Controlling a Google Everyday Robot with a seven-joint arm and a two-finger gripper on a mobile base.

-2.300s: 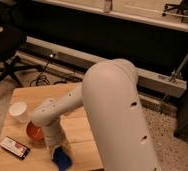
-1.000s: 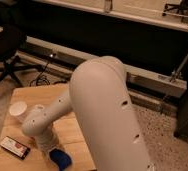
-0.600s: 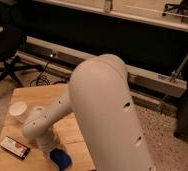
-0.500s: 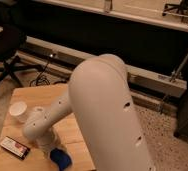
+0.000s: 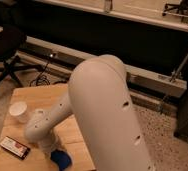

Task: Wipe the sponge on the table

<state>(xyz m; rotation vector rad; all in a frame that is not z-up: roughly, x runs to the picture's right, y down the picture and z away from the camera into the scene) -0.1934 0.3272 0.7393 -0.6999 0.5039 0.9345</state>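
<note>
The sponge (image 5: 62,159) is a small deep-blue block at the front edge of the light wooden table (image 5: 39,95). My gripper (image 5: 53,151) comes down onto it from above and to the left, at the end of the white wrist. The gripper's body covers the top of the sponge, so only its lower right part shows. The big white arm fills the middle of the camera view and hides the table's right half.
A white cup (image 5: 19,111) stands on the table's left side. A flat black-and-white packet (image 5: 14,147) lies at the front left corner. A black office chair (image 5: 4,47) is on the floor at far left, and a long rail (image 5: 152,80) runs behind.
The arm's elbow has swung left and now covers the orange bowl that showed earlier. The gripper and the sponge have shifted slightly toward the front edge.
</note>
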